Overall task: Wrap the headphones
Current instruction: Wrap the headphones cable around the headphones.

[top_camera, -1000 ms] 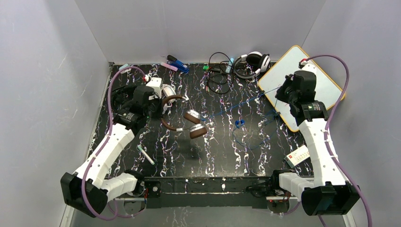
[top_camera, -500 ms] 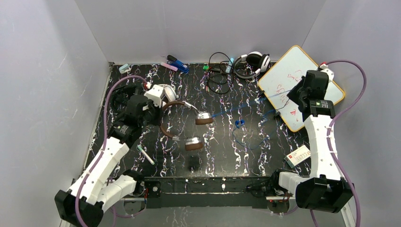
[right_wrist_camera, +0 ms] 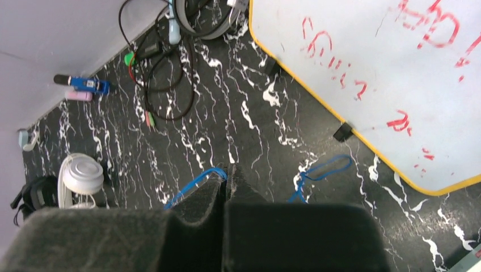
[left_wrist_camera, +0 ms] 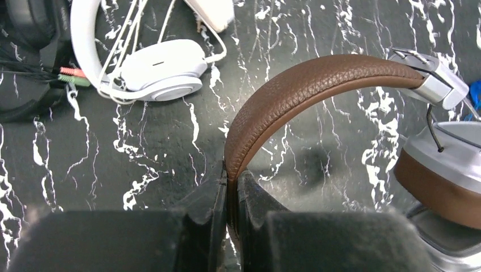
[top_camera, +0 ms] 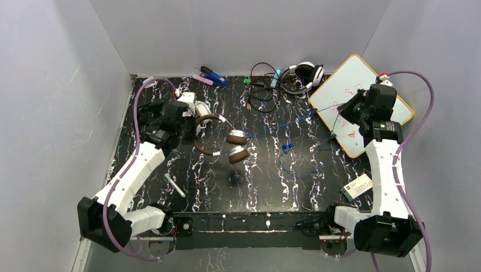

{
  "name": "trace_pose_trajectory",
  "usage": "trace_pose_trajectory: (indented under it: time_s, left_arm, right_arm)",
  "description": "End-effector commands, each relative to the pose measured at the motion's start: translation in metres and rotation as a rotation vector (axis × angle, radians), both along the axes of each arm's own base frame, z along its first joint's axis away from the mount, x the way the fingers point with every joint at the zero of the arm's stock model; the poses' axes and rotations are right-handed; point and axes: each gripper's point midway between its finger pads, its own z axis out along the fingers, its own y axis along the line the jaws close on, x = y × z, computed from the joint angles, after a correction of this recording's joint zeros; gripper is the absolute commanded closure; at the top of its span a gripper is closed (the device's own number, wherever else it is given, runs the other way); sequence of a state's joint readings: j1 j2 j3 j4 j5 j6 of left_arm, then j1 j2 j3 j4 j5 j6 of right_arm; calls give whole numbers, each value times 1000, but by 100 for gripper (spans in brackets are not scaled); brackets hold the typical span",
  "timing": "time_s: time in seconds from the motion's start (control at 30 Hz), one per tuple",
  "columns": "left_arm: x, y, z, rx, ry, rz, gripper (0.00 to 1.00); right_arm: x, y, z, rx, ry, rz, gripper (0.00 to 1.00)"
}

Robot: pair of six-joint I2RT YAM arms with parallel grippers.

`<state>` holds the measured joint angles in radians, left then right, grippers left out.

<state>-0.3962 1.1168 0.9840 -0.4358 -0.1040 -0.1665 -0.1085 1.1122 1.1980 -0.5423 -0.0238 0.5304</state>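
Wrapping barely begun: no turns of cord around the brown headphones (top_camera: 238, 155) yet. Left tool (left_wrist_camera: 231, 187) pinches their headband, holding them off the desk (top_camera: 266, 181), well left of the whiteboard (top_camera: 354, 76). Right tool (right_wrist_camera: 227, 174) is pressed shut on the blue cord (right_wrist_camera: 193, 184) at the whiteboard's left edge. The cord runs taut between the two, with some slack on the desk near the board. All the winding is left, I judge. A white pair (left_wrist_camera: 159, 71), further left, lies untouched.
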Motion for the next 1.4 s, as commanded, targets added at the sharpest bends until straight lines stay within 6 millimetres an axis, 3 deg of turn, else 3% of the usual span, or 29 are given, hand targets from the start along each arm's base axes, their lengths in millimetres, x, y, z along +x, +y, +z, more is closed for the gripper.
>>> trace_pose_trajectory:
  time_s: [0.0,0.23,0.4,0.5,0.73,0.9,1.07,1.2,1.37]
  left_arm:
    - [20,9,33,-76,-3,234,100]
    - [41,9,34,-95,43,364,100]
    - [61,6,38,-112,51,437,100]
    - [73,-4,36,-133,69,427,100]
    - [90,-24,12,-184,141,442,100]
    - [97,-41,-2,-245,185,459,100]
    - [107,-44,-2,-301,179,541,100]
    - [120,-44,15,-347,140,602,100]
    - [130,-59,39,-457,122,593,100]
  right_arm:
    - [-13,9,6,16,-45,54,99]
    - [-35,34,-7,91,-44,163,99]
    - [-60,97,-1,292,-125,512,99]
    - [-83,132,22,410,-219,751,99]
    - [-132,178,82,389,-425,1085,99]
    - [-156,211,98,420,-438,1265,99]
    - [-184,250,86,472,-377,1424,99]
    - [-201,276,67,508,-321,1482,99]
    - [-217,304,30,544,-233,1507,99]
